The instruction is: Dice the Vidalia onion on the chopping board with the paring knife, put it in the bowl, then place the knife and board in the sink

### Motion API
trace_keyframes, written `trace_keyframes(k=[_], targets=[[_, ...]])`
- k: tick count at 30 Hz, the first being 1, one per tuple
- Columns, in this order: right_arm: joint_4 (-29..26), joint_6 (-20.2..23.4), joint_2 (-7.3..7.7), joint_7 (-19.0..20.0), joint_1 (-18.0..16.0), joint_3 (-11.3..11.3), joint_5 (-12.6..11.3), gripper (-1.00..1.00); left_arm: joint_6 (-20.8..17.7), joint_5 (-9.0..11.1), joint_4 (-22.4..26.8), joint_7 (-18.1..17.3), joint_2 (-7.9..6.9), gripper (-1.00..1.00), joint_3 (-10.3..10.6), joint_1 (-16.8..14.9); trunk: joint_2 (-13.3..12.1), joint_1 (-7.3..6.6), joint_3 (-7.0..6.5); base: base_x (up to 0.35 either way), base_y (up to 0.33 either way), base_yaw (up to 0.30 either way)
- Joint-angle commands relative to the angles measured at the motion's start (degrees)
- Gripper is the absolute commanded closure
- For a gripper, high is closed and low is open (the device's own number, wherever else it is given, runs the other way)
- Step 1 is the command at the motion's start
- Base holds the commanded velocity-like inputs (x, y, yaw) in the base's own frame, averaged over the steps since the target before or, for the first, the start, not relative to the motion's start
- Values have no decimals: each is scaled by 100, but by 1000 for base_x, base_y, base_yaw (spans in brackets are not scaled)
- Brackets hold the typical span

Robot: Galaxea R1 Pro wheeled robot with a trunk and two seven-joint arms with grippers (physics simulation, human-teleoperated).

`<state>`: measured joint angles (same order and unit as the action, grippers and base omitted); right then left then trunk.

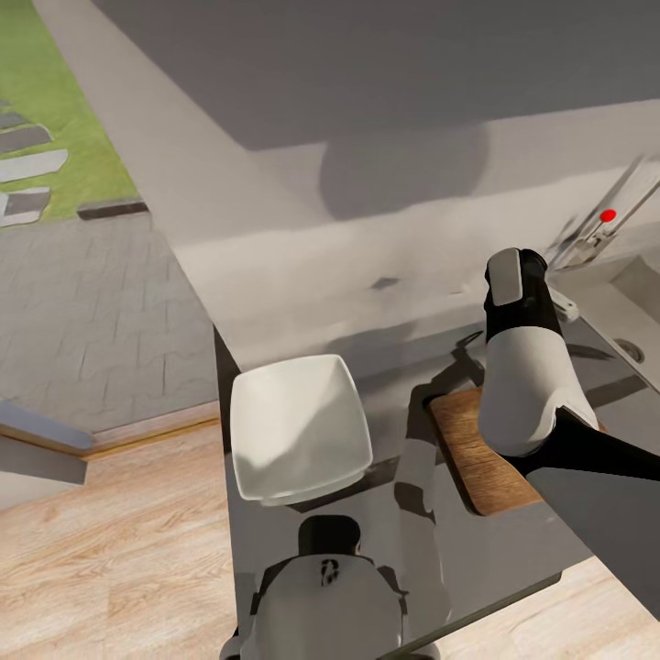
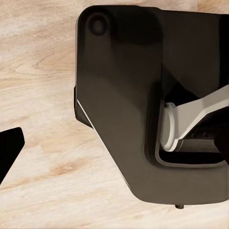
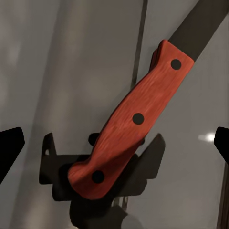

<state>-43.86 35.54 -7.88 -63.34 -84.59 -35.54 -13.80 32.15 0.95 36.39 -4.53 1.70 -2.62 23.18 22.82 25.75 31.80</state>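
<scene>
The paring knife [image 3: 131, 126] lies flat on the glossy grey worktop [image 3: 57, 71] right under my right wrist camera: orange-red handle with three dark rivets, the dark blade running off toward the frame corner. My right claw [image 3: 114, 148] is spread wide over it; I see only the two dark fingertips [image 3: 9, 148] at opposite edges of the picture, well clear of the handle on both sides and gripping nothing. The claw's shadow falls on the worktop around the handle's butt end.

From the head camera, my right arm [image 1: 522, 385] reaches down over the far end of the chopping board [image 1: 477, 458], hiding the knife and the claw itself. The brown board rests on the worktop with its near rounded corner showing. Just to its left, apart from it, sits the white bowl [image 1: 298, 426], with nothing in it. Beyond the arm, at the right edge, I can make out the sink [image 1: 632, 312] with its dark drain and the chrome tap [image 1: 596, 229] with its red knob.

The left wrist camera looks down at the light wooden floor [image 2: 43, 71] and the robot's dark base [image 2: 129, 105]. One dark fingertip [image 2: 9, 148] pokes in at the edge, so I cannot tell how wide my left claw stands.
</scene>
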Motion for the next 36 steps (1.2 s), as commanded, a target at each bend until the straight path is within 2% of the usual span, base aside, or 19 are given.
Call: trace_keyframes(k=[1, 36], targets=[[-9, 44, -3, -24, -5, -9, -14, -100, 2, 11, 7, -48, 6, -100, -28, 3, 10, 3, 11, 0, 0, 0], [-9, 41, -3, -33, -5, 2, -9, -100, 2, 11, 3, -48, 6, -100, -28, 3, 10, 3, 53, 0, 0, 0]])
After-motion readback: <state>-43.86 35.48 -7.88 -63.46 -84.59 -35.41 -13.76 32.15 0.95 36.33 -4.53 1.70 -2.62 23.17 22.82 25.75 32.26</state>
